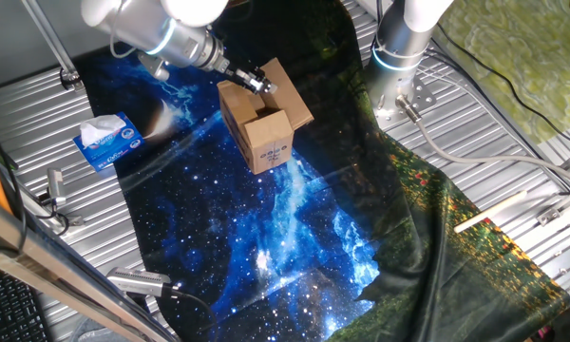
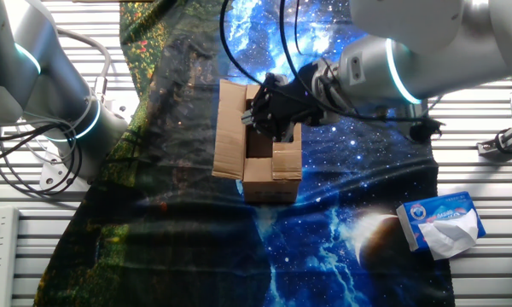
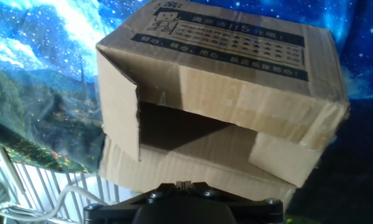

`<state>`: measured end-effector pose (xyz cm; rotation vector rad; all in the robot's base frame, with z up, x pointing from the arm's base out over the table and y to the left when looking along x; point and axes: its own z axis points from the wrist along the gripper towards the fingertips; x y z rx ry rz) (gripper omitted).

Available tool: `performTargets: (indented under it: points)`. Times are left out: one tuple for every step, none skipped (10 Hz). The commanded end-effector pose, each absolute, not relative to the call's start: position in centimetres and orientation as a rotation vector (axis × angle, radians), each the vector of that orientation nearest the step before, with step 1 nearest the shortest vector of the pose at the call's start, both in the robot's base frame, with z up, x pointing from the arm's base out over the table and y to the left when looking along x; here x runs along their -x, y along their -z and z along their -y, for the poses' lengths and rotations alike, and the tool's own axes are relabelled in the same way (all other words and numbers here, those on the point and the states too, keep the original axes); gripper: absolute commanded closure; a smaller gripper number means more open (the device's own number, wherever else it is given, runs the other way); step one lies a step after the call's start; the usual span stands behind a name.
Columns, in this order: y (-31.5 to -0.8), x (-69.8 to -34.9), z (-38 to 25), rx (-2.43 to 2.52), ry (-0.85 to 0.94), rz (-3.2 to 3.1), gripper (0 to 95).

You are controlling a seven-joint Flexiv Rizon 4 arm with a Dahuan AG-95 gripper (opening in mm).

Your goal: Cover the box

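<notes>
Box sits on the galaxy-print cloth spread over the counter, near the cloth's middle, upright. Brown corrugated card; dark print on the side facing one fixed view. Top only partly shut: one flap stands up and splays outward on the side toward the second arm's base; other flaps lean inward, dark gap between them.

End effector is at the box's top edge, on the side away from the print, arm reaching in from beyond the box. From the other fixed view the end effector hangs over the open top of the box, black fingers down among the flaps. The fingers are closed; cannot tell whether they pinch a flap; contact point is hidden.

Hand view: box fills the picture, printed side wall at the top, shorter flap tucked beneath, dark hollow visible between. Black body of the end effector shows only at the bottom edge; fingertips seen together at the centre.

Tissue box, blue and white, lies well apart from the box, near the cloth's edge, tissue sticking out.
</notes>
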<state>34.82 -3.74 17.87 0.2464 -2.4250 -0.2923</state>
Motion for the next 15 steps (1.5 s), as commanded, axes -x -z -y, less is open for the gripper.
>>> performTargets:
  points:
    - [-17.6,-34.7,4.6,-0.253,0.293,2.425,95.0]
    - [-17.5,-34.6,5.1,-0.255,0.295,2.426,95.0]
    - [-17.4,-34.6,5.4,-0.257,0.295,2.426,95.0]
    - [-17.4,-34.6,5.6,-0.256,0.296,2.427,95.0]
    - [-17.4,-34.5,5.7,-0.257,0.294,2.426,95.0]
    - [-17.3,-34.5,6.0,-0.259,0.295,2.429,95.0]
    - [-17.2,-34.4,6.4,-0.261,0.295,2.430,95.0]
    - [-17.1,-34.3,6.9,-0.262,0.295,2.435,95.0]
    - [-16.9,-34.2,7.3,-0.264,0.296,2.440,95.0]
    - [-16.8,-34.2,7.6,-0.265,0.297,2.445,95.0]
    - [-16.7,-34.1,7.9,-0.266,0.291,2.453,95.0]
    - [-16.7,-34.1,8.0,-0.268,0.293,2.461,95.0]
    - [-16.6,-34.0,8.2,-0.269,0.293,2.473,95.0]
    - [-16.6,-34.0,8.3,-0.269,0.291,2.482,95.0]
    - [-16.6,-34.0,8.3,-0.273,0.288,2.493,95.0]
